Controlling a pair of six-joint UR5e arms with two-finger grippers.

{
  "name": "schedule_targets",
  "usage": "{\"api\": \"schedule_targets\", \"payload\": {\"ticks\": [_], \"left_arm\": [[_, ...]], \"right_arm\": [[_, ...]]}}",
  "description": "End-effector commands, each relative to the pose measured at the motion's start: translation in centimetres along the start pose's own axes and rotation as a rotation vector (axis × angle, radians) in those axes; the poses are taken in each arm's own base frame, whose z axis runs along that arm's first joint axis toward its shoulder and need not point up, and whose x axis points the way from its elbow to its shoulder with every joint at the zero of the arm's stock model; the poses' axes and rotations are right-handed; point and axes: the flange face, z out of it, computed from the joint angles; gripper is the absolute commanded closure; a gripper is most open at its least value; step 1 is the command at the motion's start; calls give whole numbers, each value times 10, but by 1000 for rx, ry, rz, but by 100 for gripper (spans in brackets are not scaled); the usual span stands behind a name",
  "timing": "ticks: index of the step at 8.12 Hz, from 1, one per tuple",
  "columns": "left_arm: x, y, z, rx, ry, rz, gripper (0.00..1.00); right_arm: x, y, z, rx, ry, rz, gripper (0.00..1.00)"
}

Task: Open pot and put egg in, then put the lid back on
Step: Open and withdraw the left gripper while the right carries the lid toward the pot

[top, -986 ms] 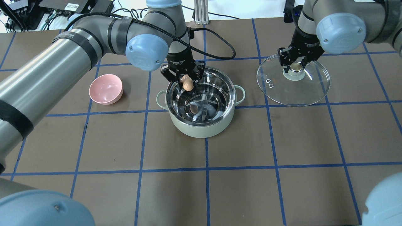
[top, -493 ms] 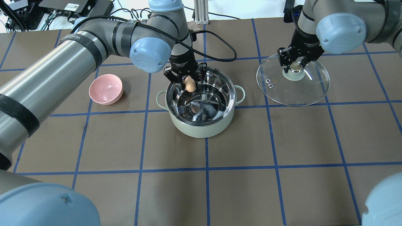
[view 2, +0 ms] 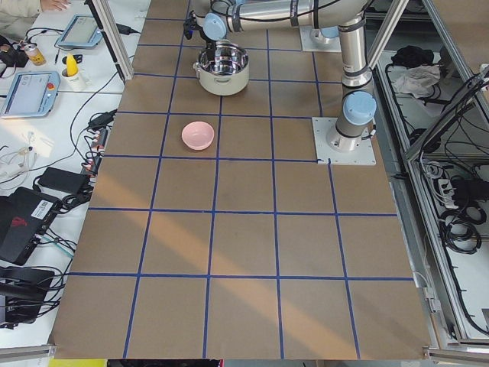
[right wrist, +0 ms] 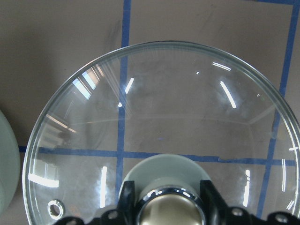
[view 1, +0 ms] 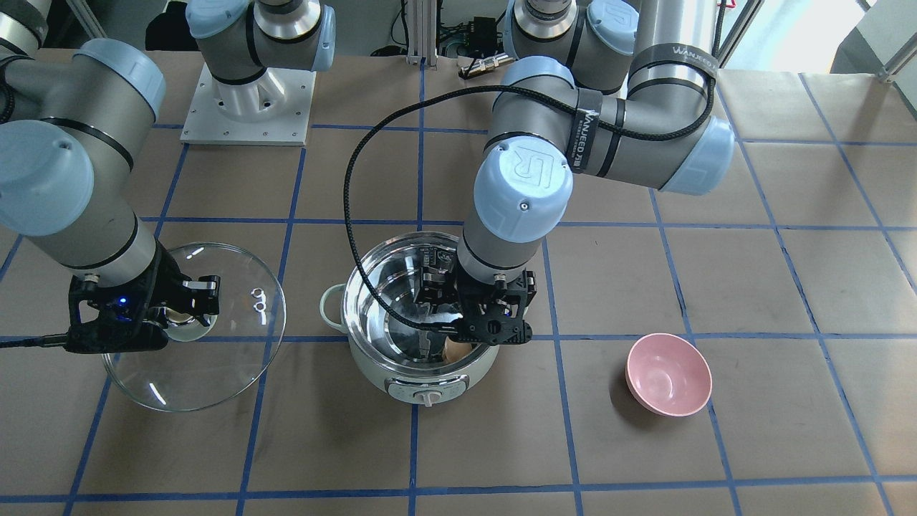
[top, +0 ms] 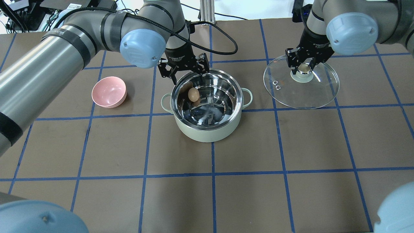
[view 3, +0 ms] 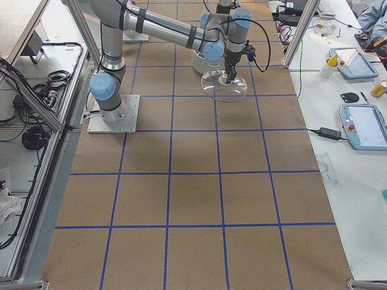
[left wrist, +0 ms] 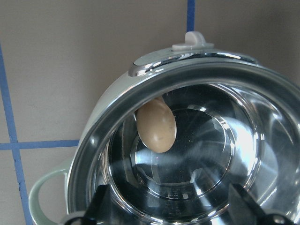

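The mint-green pot [top: 207, 134] stands open at the table's middle, and also shows in the front view [view 1: 401, 373]. The tan egg [top: 193, 94] lies free inside it by the steel wall; the left wrist view shows the egg [left wrist: 156, 125] below the pot's rim [left wrist: 103, 136]. My left gripper [top: 184, 69] is open and empty above the pot's far rim. My right gripper [top: 304, 67] is shut on the beige knob [right wrist: 168, 213] of the glass lid [top: 300, 92], to the pot's right. The lid is held clear of the table.
A pink bowl [top: 109, 92] sits left of the pot, apart from it; it shows in the front view [view 1: 668, 373] too. A black cable [top: 226, 45] hangs from the left wrist behind the pot. Brown table with blue grid lines lies in front.
My left gripper has opened and let go of the egg, which has dropped into the pot. The gripper has drawn back towards the pot's far rim. The right gripper and lid have not moved.
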Motion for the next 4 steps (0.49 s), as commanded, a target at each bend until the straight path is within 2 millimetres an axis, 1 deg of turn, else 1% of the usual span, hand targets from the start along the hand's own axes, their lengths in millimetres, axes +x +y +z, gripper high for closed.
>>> {"api": "schedule_targets", "payload": {"ticks": [1, 2, 3, 4], "left_arm": [[-94, -27, -26, 25, -117, 33, 0], [-126, -31, -37, 18, -119, -7, 0], [-156, -31, -56, 12, -117, -58, 0], [-179, -30, -82, 14, -114, -96, 0]], "right_arm": [[-26, 8, -43, 61, 21, 3, 100], [-36, 9, -56, 52, 25, 35, 100], [-59, 13, -68, 44, 23, 74, 100], [-102, 19, -83, 72, 23, 83, 100]]}}
